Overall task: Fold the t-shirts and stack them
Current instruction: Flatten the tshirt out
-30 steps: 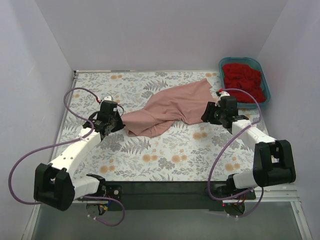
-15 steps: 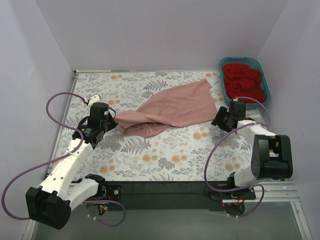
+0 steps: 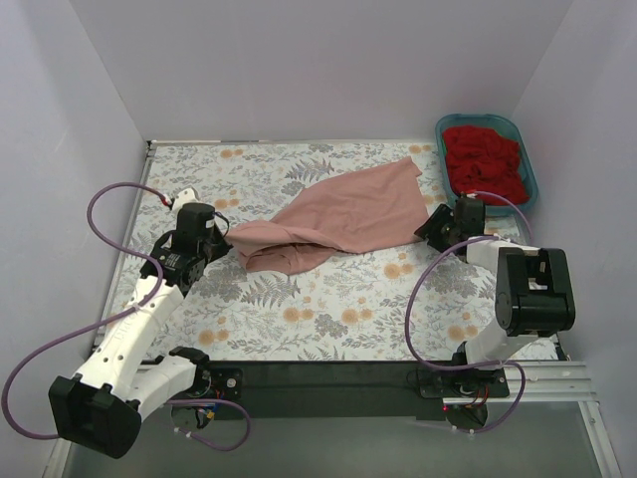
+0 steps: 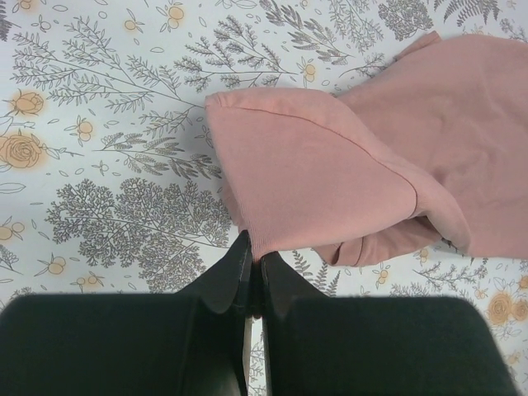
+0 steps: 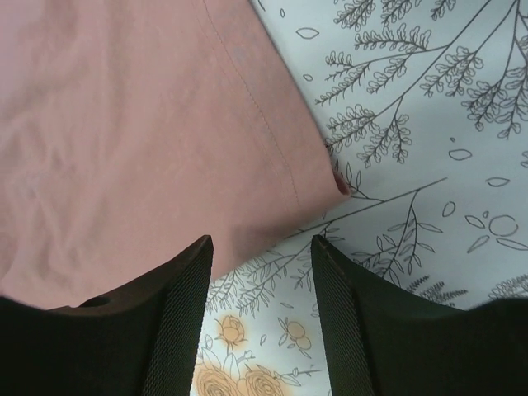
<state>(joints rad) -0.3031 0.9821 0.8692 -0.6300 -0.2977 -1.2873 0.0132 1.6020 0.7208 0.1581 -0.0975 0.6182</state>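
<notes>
Top view: the pink t-shirt (image 3: pixel 343 214) lies crumpled between the left claw (image 3: pixel 221 242) and the right claw (image 3: pixel 428 227); the red t-shirt (image 3: pixel 485 159) is beyond the right one. Left wrist view: the left claw grasps the pink edge. Right wrist view: the right claw is released, with the pink hem just ahead.

Enclosure: pale walls, soft even light.
Floral cloth (image 3: pixel 328 299) covers the table. Rear wall (image 3: pixel 318 70) stands behind it, left wall (image 3: pixel 50 149) and right wall (image 3: pixel 587 129) flank it, and a black strip (image 3: pixel 328 376) runs along its near edge.
</notes>
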